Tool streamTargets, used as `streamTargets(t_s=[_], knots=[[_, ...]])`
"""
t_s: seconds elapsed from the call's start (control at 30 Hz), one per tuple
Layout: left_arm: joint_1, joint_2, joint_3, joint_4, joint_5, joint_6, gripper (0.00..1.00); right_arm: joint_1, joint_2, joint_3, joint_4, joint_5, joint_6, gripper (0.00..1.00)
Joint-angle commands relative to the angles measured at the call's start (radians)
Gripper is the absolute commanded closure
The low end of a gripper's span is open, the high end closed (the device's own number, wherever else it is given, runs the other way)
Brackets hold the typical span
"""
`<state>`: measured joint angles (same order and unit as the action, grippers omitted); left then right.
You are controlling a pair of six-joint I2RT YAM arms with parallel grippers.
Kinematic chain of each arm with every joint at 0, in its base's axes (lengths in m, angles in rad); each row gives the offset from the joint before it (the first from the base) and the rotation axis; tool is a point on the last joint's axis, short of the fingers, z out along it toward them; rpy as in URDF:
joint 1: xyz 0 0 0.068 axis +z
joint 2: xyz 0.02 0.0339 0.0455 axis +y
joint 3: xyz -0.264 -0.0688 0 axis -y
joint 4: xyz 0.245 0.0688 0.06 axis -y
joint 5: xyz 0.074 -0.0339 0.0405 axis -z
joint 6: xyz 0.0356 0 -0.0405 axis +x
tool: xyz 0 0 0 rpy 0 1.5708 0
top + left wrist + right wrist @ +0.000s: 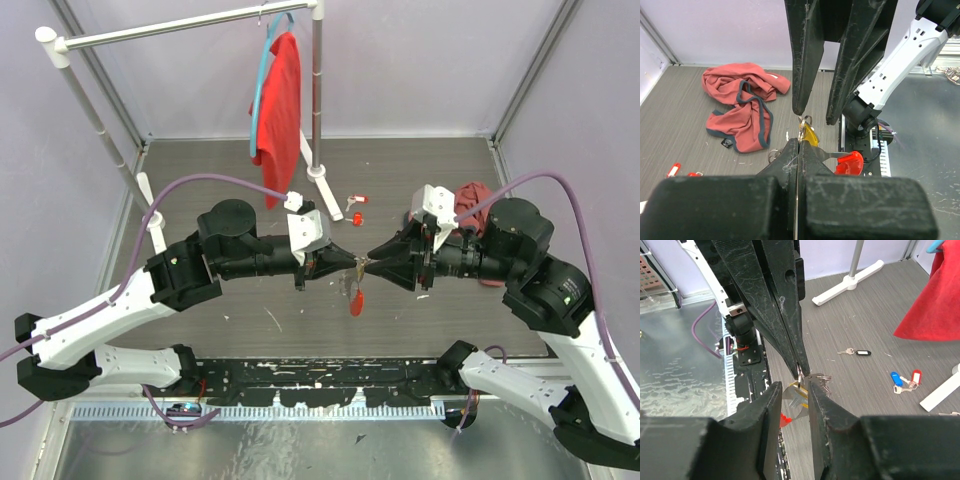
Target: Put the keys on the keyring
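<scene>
Right now both arms meet tip to tip above the middle of the surface (pixel 880 410), no container in view

Left pincer (pixel 797 148) is pressed together. As far as I can tell it's clamped on the thin metal of the keyring (pixel 357 303), though the exact pinch spot is hidden by its tips. The keyring's red plastic piece dangles straight below the tips, long axis pointing down, and looks clear of the surface.

A key with a yellow tag (pixel 808 135) sticks out just past the left tips, with a small metal loop right at it.

Right pincer (pixel 793 386) is apart. Its jaws sit either side of that yellow-tag key and its silvery blade, and I can't tell if they touch it. The key lies dead ahead of the right pincer, between its jaws, so closing in place is probably what the next move needs, with the left only holding steady.

The other keys are loose on the surface, well apart from both pincers on the far side:
- a black-tag key (pixel 860 352)
- a blue-tag key (pixel 896 377)
- a red-tag key (pixel 914 377), just beside the blue one

None of these three is on the keyring yet
</scene>
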<state>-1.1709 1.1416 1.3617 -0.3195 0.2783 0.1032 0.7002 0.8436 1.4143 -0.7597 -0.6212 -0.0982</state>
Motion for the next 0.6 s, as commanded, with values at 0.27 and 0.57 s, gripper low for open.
streamTargets(t_s=[0.27, 0.57], knots=[[-0.005, -0.016, 0.021, 0.029, 0.01, -0.007, 1.0, 0.005, 0.013, 0.004, 0.048, 0.0, 0.011, 0.74], [-0.004, -0.017, 0.02, 0.028, 0.01, -0.005, 1.0, 0.003, 0.019, 0.004, 0.048, -0.001, 0.01, 0.85]])
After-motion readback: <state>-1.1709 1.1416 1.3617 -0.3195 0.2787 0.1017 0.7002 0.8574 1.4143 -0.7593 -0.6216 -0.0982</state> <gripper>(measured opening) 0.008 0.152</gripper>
